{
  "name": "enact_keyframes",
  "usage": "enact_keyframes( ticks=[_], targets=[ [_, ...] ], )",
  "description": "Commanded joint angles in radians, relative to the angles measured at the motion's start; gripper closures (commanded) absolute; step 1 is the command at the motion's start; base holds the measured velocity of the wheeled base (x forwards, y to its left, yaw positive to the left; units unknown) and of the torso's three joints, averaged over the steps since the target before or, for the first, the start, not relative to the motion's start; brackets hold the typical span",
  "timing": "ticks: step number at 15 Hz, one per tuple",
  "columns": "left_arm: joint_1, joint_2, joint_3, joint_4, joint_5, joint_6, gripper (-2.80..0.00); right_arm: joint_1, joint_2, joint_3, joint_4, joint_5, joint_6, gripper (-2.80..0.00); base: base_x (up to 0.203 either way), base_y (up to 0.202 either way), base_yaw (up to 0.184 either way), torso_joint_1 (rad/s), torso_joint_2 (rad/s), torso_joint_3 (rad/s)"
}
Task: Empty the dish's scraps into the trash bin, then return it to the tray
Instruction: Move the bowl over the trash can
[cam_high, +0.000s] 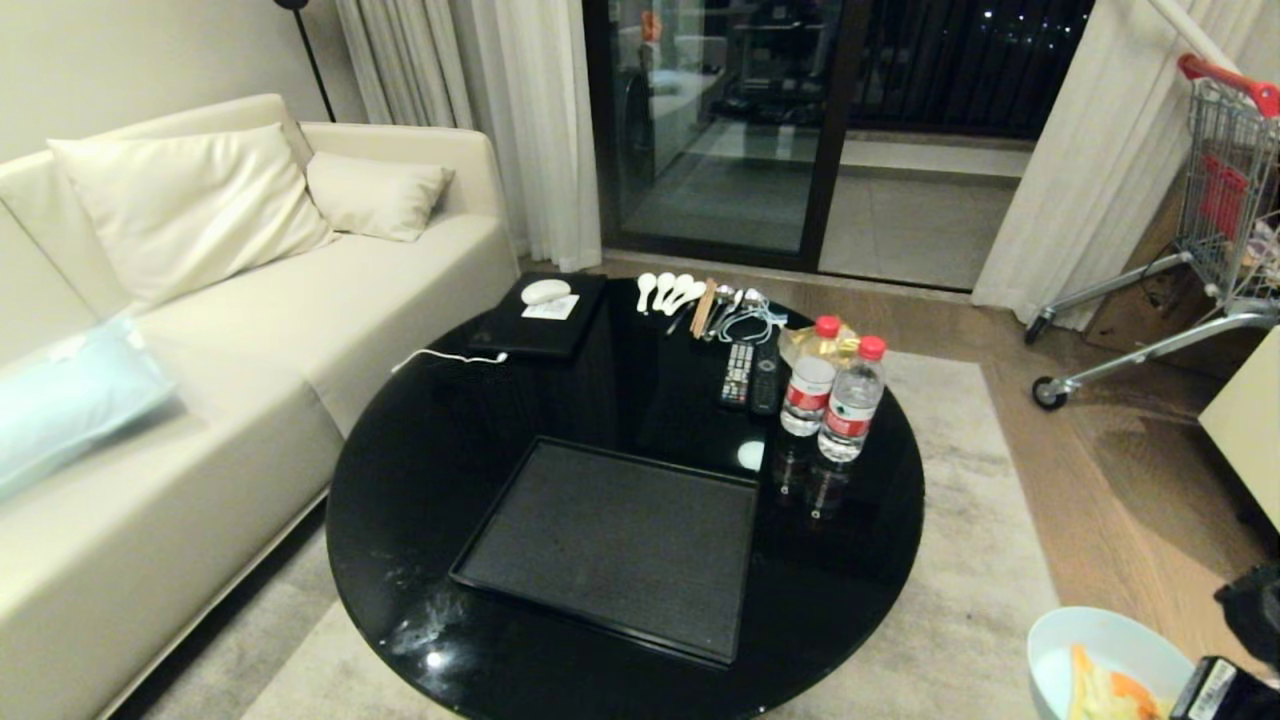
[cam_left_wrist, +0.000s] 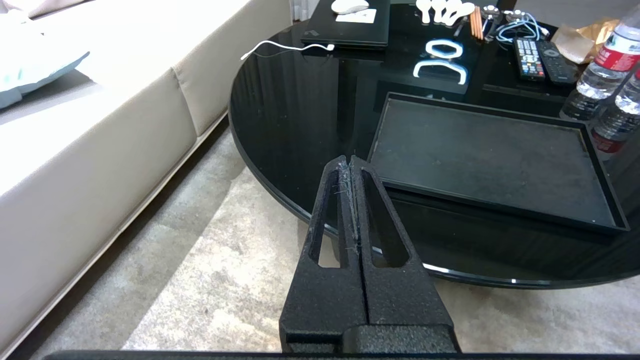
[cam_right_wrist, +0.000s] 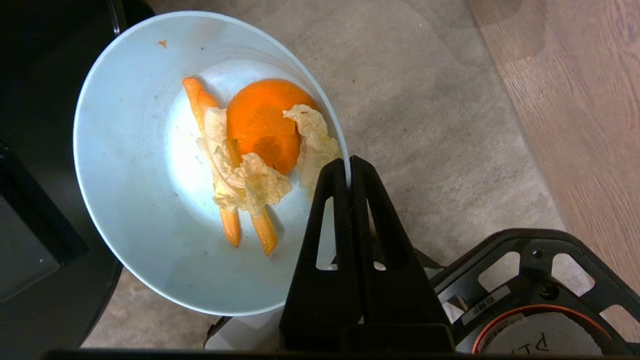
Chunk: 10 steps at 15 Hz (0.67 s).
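Dish (cam_right_wrist: 150, 210) rim pinched between right jaws

Cut off / unreadable
Dish (cam_high: 1095, 650) clipped by head view's bottom edge; cart (cam_high: 1225, 190) clipped at right edge; remote (cam_high: 737, 373) buttons unreadable.

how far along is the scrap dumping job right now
Done: the dish is off the tray, which sits bare on the table. In hand: the right hand is shut on the dish's rim, over the carpet, scraps inside. Left: tipping them into the trash bin, not in view, then returning the dish.
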Motion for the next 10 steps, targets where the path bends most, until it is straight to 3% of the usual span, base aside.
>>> enact_keyframes(
  ticks=[1,10],
  targets=[
    [0.0,0.0,0.0,-0.001,0.001,0.0,0.0,0.001,-0.016,0.007,-0.001,-0.002,0.006,0.0,0.0,0.0,0.0,0.0,0.0,0.0],
    [0.0,0.0,0.0,-0.001,0.001,0.0,0.0,0.002,0.031,0.007,-0.043,0.018,0.004,0.0,0.0,0.0,0.0,0.0,0.0,0.0]
  ],
)
